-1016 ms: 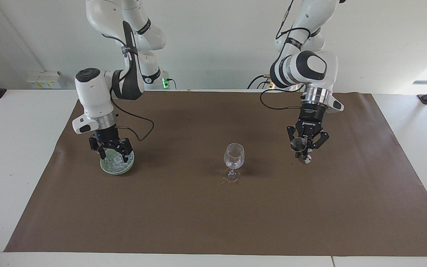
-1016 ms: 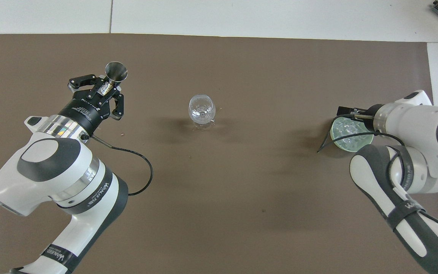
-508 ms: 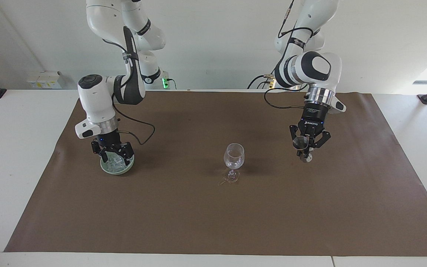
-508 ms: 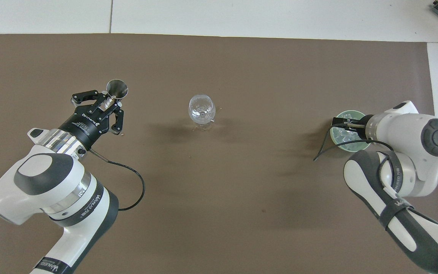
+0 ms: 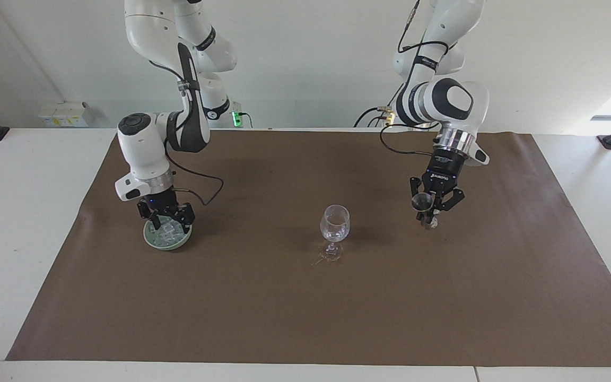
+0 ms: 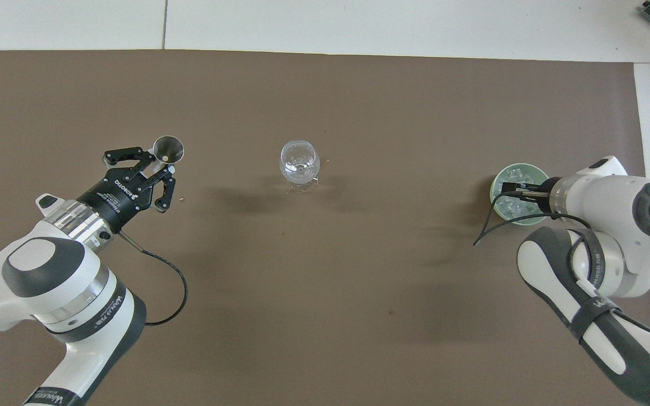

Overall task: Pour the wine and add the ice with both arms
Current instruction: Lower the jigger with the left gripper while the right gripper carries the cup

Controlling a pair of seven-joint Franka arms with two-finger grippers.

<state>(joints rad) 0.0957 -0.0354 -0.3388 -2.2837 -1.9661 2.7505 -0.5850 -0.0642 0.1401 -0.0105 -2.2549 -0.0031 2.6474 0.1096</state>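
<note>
A clear wine glass (image 5: 335, 223) (image 6: 299, 159) stands upright mid-mat; I cannot tell whether wine lies in it. My left gripper (image 5: 431, 213) (image 6: 154, 167) is shut on the waist of a metal jigger (image 5: 422, 202) (image 6: 167, 149). It holds the jigger tilted well above the mat, beside the glass toward the left arm's end. My right gripper (image 5: 166, 223) (image 6: 510, 188) reaches down into a green bowl (image 5: 149, 241) (image 6: 519, 166) of ice (image 5: 166, 234) (image 6: 512, 207) at the right arm's end, and its tips are among the chunks.
A brown mat (image 5: 305, 307) covers most of the white table. Cables loop from both wrists over the mat. Small boxes (image 5: 64, 114) sit at the table's edge by the right arm's base.
The left gripper has drawn back toward the robots with the jigger and sunk a little. The right wrist has shifted over the bowl toward the robots, with its gripper now lowered into the ice.
</note>
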